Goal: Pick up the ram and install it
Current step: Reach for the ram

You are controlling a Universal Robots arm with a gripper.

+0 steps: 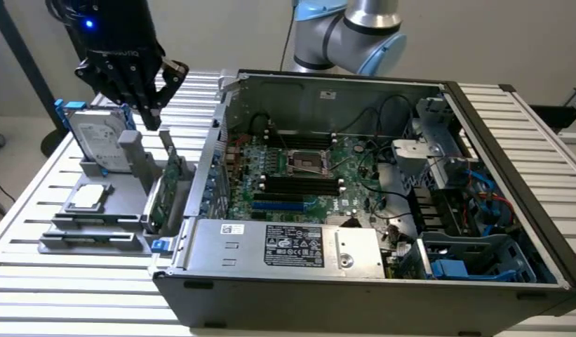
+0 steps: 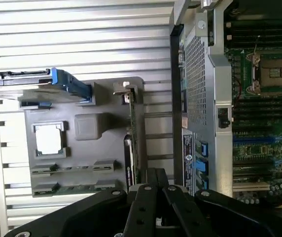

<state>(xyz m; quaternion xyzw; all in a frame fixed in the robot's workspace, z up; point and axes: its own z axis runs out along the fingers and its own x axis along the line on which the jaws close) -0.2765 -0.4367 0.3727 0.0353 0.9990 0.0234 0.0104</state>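
Observation:
A thin green ram stick point(image 2: 75, 189) lies flat in the grey parts holder point(image 2: 87, 128), with a second one point(image 2: 75, 168) beside it. In the exterior view they show as narrow strips point(image 1: 89, 242) at the holder's near end. My black gripper point(image 1: 153, 112) hangs above the holder's far end, over the upright green expansion card point(image 1: 166, 186), well away from the ram sticks. The gripper point(image 2: 155, 174) is shut and holds nothing. Inside the open computer case point(image 1: 269, 246), the black memory slots point(image 1: 299, 187) sit on the motherboard.
The holder also carries a hard drive point(image 1: 96, 137) in a blue frame and a square processor point(image 1: 89, 197). The case wall point(image 2: 180, 98) rises right next to the holder. The power supply point(image 1: 288, 246) and drive cages point(image 1: 456, 210) fill the case's near and right parts.

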